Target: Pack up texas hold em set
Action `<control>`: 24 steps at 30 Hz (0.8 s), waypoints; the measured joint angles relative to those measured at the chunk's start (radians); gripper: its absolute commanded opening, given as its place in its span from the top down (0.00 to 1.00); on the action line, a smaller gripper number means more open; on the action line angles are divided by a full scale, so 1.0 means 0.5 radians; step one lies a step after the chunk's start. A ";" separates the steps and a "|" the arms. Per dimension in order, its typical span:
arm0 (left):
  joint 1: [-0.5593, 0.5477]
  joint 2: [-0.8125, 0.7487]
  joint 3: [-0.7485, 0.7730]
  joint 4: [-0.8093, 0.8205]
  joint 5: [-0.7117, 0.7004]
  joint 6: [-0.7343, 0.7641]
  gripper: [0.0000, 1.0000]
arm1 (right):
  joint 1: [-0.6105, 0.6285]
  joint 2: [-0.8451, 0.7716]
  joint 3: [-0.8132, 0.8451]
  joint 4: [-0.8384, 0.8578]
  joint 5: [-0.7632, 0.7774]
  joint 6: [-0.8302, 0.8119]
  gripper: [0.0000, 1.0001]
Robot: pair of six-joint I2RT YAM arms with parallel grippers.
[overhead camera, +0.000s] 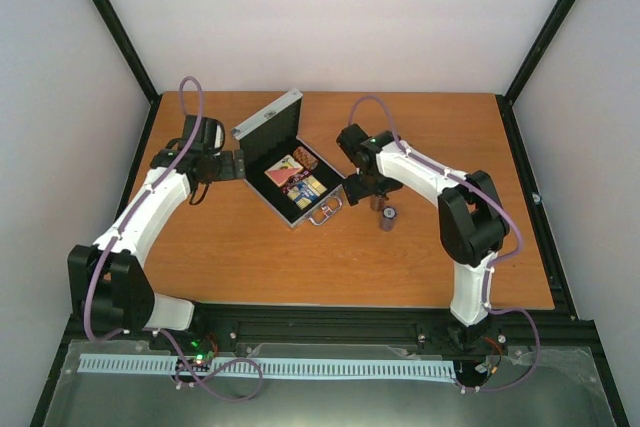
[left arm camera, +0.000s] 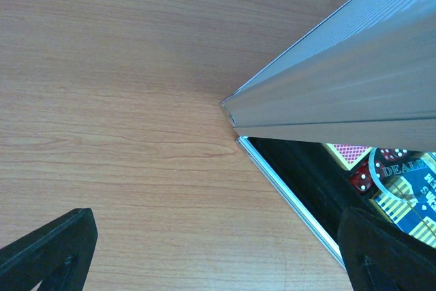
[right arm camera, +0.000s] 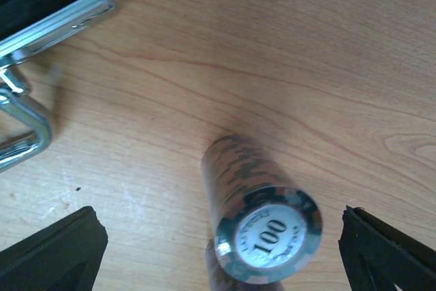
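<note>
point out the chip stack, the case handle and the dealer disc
chip stack (right arm camera: 270, 235), right wrist view, on the top chip's white face
case handle (right arm camera: 42, 127), right wrist view, on the metal bend
dealer disc (left arm camera: 402, 170), left wrist view, on its lettering

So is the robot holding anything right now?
Nothing. The left gripper and right gripper are open; a chip stack sits untouched below the right one.
</note>
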 measured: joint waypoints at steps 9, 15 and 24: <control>0.000 0.030 0.000 0.000 -0.001 -0.001 0.00 | -0.120 0.014 -0.044 0.051 -0.021 -0.053 0.31; 0.001 0.030 0.000 0.000 -0.004 -0.001 0.00 | -0.151 0.040 -0.076 0.090 -0.087 -0.077 0.35; 0.001 0.023 -0.005 -0.002 -0.010 -0.001 0.00 | -0.159 0.041 -0.143 0.141 -0.138 -0.089 0.67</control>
